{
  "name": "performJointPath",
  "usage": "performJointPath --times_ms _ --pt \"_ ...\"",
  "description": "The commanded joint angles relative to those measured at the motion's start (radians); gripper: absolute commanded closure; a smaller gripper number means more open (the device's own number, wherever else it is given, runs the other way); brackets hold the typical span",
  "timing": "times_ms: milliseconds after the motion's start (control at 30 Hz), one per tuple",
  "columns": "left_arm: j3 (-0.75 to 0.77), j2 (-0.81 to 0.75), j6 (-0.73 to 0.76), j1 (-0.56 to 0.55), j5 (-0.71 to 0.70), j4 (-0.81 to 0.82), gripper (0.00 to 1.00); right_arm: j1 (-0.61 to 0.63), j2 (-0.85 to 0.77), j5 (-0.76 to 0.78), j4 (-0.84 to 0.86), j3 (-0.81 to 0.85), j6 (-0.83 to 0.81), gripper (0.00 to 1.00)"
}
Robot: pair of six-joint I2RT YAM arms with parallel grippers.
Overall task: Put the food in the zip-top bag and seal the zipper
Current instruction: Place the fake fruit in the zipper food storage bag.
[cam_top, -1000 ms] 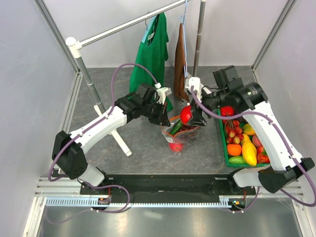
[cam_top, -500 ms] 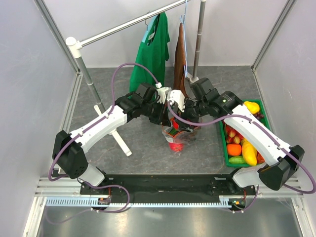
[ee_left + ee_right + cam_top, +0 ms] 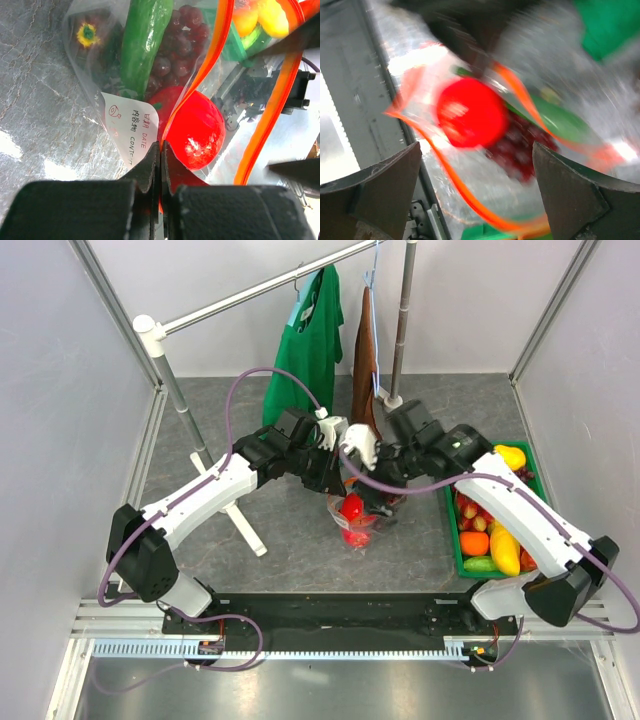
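Where the left gripper pinched the orange zipper, the clear zip-top bag's mouth gaped; glossy red apple between its edges; right gripper spread wide above.

surface: grey table | right: green fruit tray | left: white rack foot

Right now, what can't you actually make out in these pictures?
- Right wrist view: motion blur smears the red apple and zip-top bag; other fruits unidentifiable.
- Top view: the bag's mouth hides under the left gripper and right gripper.
- Left wrist view: the zipper runs off the top edge, ends unseen.
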Motion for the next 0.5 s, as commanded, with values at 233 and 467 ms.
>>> performJointPath --times_ms 233,467 --pt "0.018 -0.025 0.024 0.008 0.017 0.007 0.98 -0.728 -0.03 -0.099 -0.335 0.13 -0.184 0.02" --pt "-0.003 -0.029 0.018 0.008 0.028 0.033 0.98 -1.083 0.052 -0.01 -0.334 0.039 -0.324 0.06"
